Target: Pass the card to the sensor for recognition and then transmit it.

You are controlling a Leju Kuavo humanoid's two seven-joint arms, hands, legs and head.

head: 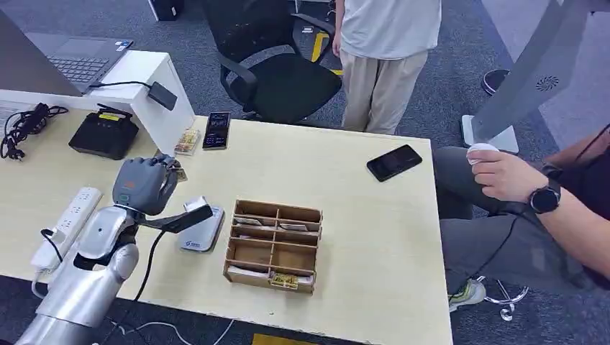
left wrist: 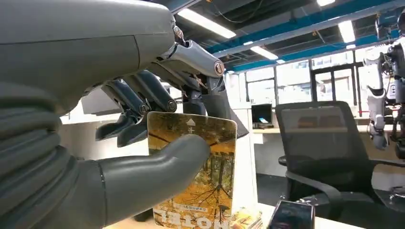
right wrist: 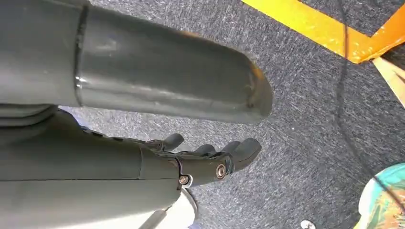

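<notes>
Care with the card's face matters most at this step, in my judgement: the left robot hand [head: 146, 184] should bring the card [left wrist: 198, 167] down flat and close over the grey sensor pad [head: 202, 228], hold it level there until it can be read, and only then carry it on to be passed over. A tilted card or a thumb across the chip area could spoil the reading, and a loose pinch might let the card slip onto the table [head: 345, 194].

Going left to right across the head view, the left robot hand hangs above the table, near the white power strip [head: 67, 223] and up-left of the sensor pad, not yet over it. Its wrist view shows the thumb pressed across the printed face of the card, the dark fingers [left wrist: 143, 98] curled behind the upper edge, so the robot hand is clamped on the card, which stands roughly upright. Right of the pad sits the wooden compartment box [head: 273, 246].

The right robot hand [right wrist: 210, 160] hangs over the carpeted floor, fingers loosely apart and holding nothing.
</notes>
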